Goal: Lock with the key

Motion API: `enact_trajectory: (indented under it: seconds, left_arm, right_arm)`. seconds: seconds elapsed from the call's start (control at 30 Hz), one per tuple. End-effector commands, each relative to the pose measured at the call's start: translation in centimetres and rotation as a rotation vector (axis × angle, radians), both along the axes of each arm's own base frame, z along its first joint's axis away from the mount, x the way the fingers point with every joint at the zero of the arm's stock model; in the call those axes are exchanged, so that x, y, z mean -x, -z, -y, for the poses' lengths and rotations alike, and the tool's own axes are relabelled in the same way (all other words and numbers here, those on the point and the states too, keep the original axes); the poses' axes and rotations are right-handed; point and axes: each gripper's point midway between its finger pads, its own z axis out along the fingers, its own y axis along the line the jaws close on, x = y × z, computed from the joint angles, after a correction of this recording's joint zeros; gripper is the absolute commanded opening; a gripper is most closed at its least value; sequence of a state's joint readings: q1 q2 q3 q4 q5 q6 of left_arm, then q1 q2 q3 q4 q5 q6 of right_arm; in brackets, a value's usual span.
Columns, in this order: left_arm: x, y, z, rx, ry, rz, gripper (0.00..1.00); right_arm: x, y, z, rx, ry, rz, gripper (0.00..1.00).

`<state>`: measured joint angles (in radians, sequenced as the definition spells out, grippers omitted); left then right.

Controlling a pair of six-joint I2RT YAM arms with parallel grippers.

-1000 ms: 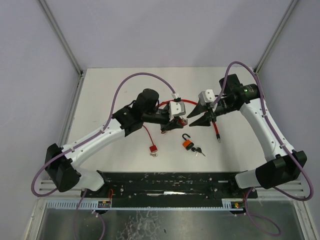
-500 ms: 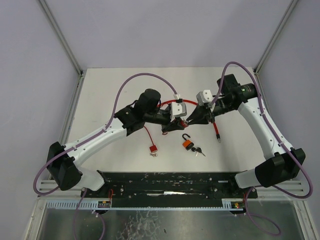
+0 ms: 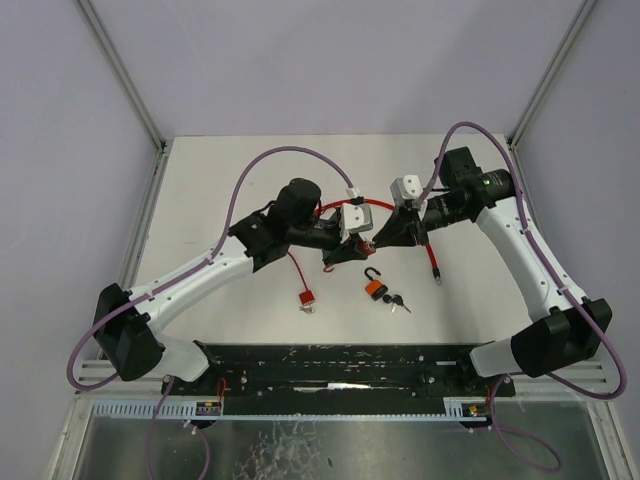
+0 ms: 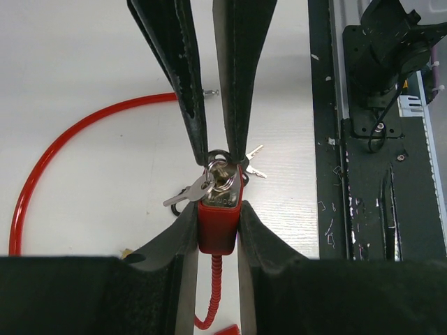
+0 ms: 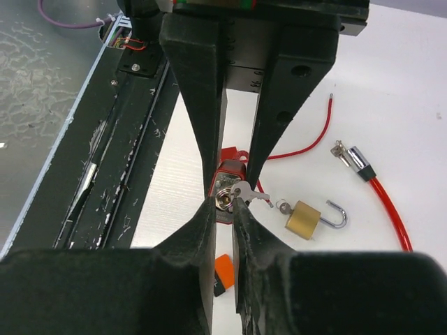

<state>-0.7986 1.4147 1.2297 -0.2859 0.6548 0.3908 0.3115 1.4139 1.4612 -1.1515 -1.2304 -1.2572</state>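
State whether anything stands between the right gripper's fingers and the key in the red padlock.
Nothing visible does. The right gripper has its fingers on either side of the key, which sits in the red padlock clamped by the left gripper. The spare keys hang off to the sides.

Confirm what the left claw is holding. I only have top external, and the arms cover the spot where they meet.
Observer: The left wrist view shows the left claw clamped on the body of a red padlock, held off the table.
Operator: Key in?
Observer: Yes. A key sits in the padlock's end, and the right claw is pinching its head from both sides.
Operator: Anything hidden under the arms?
Observer: The right wrist view shows a brass padlock lying on the table with its shackle open.
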Motion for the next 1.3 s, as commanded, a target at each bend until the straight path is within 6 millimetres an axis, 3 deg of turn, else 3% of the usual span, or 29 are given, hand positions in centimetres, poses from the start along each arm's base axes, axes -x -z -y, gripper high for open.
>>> enact_trajectory:
  seconds: [0.0,0.13,0.3,0.4,0.57,0.7,0.93,1.1,1.27]
  left_arm:
    - [-0.3,-2.3,0.6,0.081,-0.011,0.059,0.00]
    - [-0.3,-1.7,-0.1,0.073,-0.041,0.044,0.00]
    - [-1.3,-2.3,-1.4,0.122,-0.130,-0.006,0.00]
    - [-2.6,-4.1,-1.8,0.195,-0.223,-0.063,0.00]
    - [-6.6,-7.7,-3.1,0.310,-0.443,-0.201,0.00]
    - [-8.9,-9.9,-4.2,0.398,-0.536,-0.324,0.00]
    - [-10.5,-13.6,-4.7,0.562,-0.595,-0.333,0.00]
    - [-11.1,-15.4,-5.0,0.664,-0.613,-0.316,0.00]
    - [-11.2,-16.6,-4.6,0.754,-0.584,-0.346,0.00]
  right_arm:
    - [0.0,-0.8,-0.5,-0.004,0.052,-0.084,0.17]
    - [-1.3,-1.7,0.0,-0.006,0.148,-0.165,0.37]
    - [-2.7,-2.8,2.2,-0.088,0.236,-0.246,0.42]
    - [-2.7,-2.1,2.6,-0.098,0.275,-0.310,0.43]
    - [-3.3,0.1,2.7,-0.140,0.399,-0.583,0.44]
    - [-4.2,0.5,2.8,-0.208,0.479,-0.732,0.44]
    - [-6.8,1.3,3.1,-0.365,0.669,-1.061,0.68]
    - [-7.3,2.4,3.3,-0.441,0.726,-1.214,0.73]
    - [-6.9,3.4,3.3,-0.451,0.736,-1.238,0.74]
